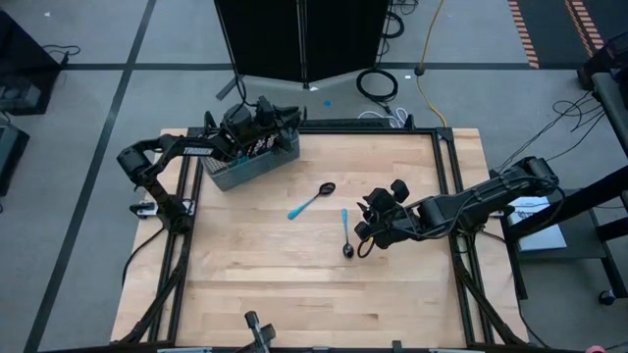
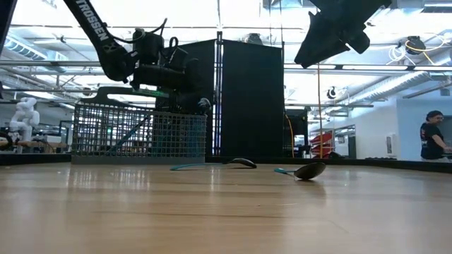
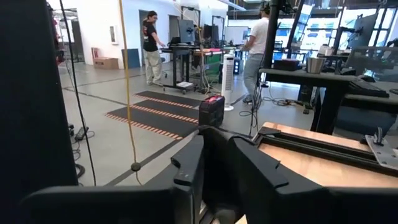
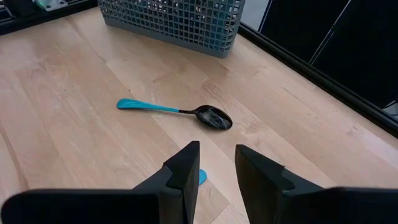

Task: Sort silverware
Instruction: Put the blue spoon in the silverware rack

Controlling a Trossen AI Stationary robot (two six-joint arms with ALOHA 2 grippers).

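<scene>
Pale wood planks make up the counter, framed by a dark rail, in a bright workshop with grey floor, cables, a tall black cabinet behind, and people standing far off at benches. Two spoons lie loose on the bare wood, well apart from the mesh basket, which sits at about ten o'clock from the counter's middle and holds the rest of the silverware. The near spoon lies just beside the right gripper, at its nine o'clock in the overhead view, its long axis running twelve to six with the dark bowl at the six o'clock end. In the right wrist view only the blue tip of its handle peeps out between the jaws, which stand narrowly parted and hold nothing. The far spoon lies farther toward the basket, its axis slanting from bowl at one o'clock to handle at seven. The right arm is plainly the nearer one to both spoons, so the next grasp seems to call for a short drop over that near handle. The left gripper hangs over the basket; I cannot tell whether its jaws grip anything, but they stand narrowly parted.
</scene>
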